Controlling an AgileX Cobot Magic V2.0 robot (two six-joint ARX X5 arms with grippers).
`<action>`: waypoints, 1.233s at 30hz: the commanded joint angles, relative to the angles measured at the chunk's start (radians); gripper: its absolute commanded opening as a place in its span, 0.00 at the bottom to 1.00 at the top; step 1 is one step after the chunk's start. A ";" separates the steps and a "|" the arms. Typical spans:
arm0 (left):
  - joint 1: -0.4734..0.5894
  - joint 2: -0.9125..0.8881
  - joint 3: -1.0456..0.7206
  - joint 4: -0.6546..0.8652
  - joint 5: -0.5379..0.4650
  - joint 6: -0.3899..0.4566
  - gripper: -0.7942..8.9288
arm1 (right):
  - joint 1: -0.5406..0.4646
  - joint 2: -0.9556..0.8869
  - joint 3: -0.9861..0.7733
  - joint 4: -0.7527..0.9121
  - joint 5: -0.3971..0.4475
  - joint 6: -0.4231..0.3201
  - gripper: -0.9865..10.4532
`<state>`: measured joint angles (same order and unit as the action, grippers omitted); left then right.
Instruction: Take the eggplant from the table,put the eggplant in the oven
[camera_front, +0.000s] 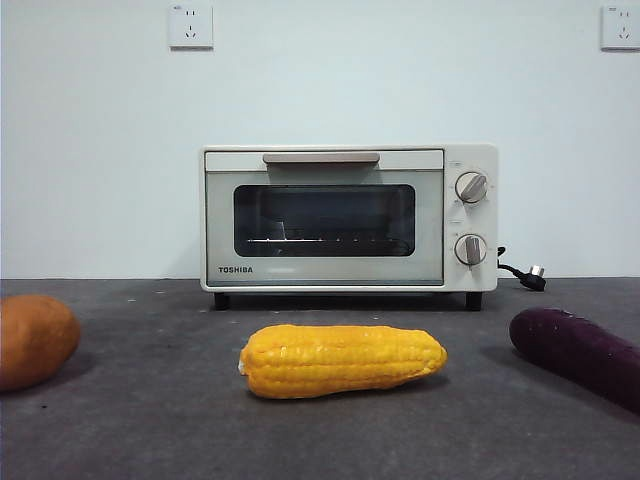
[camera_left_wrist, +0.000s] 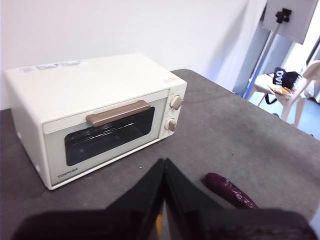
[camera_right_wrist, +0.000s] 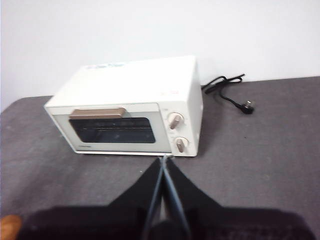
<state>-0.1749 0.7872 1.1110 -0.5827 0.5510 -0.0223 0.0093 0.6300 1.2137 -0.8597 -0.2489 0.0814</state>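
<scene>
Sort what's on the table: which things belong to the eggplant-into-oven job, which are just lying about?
Job: eggplant, lying on the table; oven, door closed.
Lying about: corn, orange-brown lump, unplugged power cord.

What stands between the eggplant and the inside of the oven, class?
The oven door is shut, blocking the way in. The eggplant lies on the table, off to one side of the corn.

Both claws (camera_left_wrist: 164, 167) (camera_right_wrist: 163, 162) have matte black, tapering, wedge-shaped jaws.
</scene>
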 joint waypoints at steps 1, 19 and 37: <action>-0.018 0.025 0.031 -0.007 0.003 0.027 0.08 | 0.017 0.010 0.018 -0.025 -0.023 -0.008 0.09; -0.094 0.126 0.050 -0.002 0.003 0.057 0.08 | 0.038 0.023 0.046 -0.094 -0.200 0.018 0.43; -0.139 0.267 0.054 0.108 0.003 0.078 0.08 | 0.038 0.023 0.046 -0.209 -0.389 0.057 0.56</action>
<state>-0.3107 1.0454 1.1595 -0.4847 0.5522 0.0425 0.0456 0.6544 1.2545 -1.0702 -0.6308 0.1345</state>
